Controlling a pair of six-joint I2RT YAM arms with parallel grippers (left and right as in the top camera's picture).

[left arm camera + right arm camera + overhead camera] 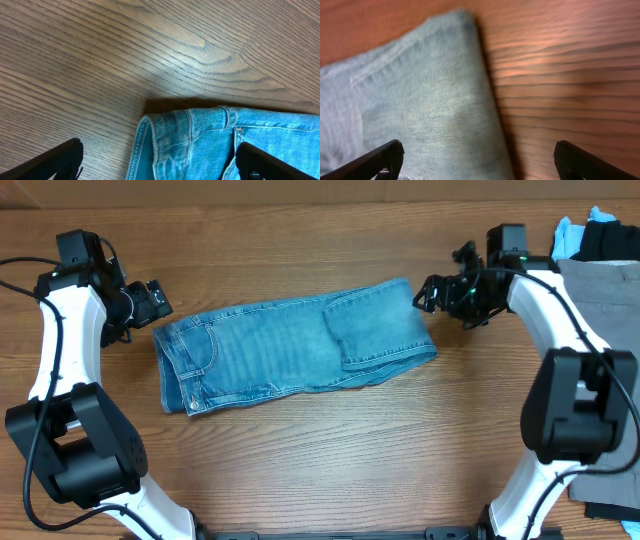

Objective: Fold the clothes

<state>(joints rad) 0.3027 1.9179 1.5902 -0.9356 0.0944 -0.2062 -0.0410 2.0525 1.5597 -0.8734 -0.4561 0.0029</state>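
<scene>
The light-blue denim jeans (290,345) lie folded in half on the wooden table, waist with button at the left, folded edge at the right. My left gripper (152,304) is open and empty just off the waist's upper left corner; the left wrist view shows the waistband corner (200,140) between its fingers. My right gripper (428,292) is open and empty at the upper right corner of the fold; the right wrist view shows that corner (435,100) below it. Grey trousers (600,310), a black garment (610,240) and a sky-blue garment (570,235) lie at the far right.
The wooden table (320,460) carries the pile of other garments stacked along its right edge, behind and under the right arm. Both arm bases stand at the table's front corners.
</scene>
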